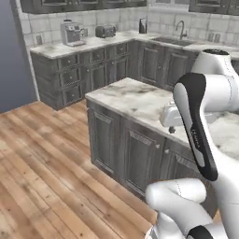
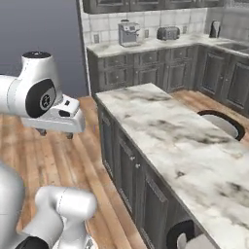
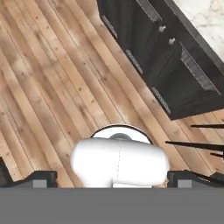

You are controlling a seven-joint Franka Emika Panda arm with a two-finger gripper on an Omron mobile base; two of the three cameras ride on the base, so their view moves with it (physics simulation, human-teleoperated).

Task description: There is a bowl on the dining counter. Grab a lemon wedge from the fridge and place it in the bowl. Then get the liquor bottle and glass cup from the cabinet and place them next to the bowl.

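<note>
The dining counter (image 2: pixel 170 131), a long white marble slab with grey-brown veins, tops dark grey panelled fronts.

No legible text, labels, brands or numbers; the pale mark along the arm's (image 1: pixel 198 135) dark link is too blurred to read, and the coffee machine (image 1: pixel 72 32) shows no readable lettering

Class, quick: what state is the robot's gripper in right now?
Gripper: open, jaws spread wide, holding nothing, above the wooden floor.
</note>
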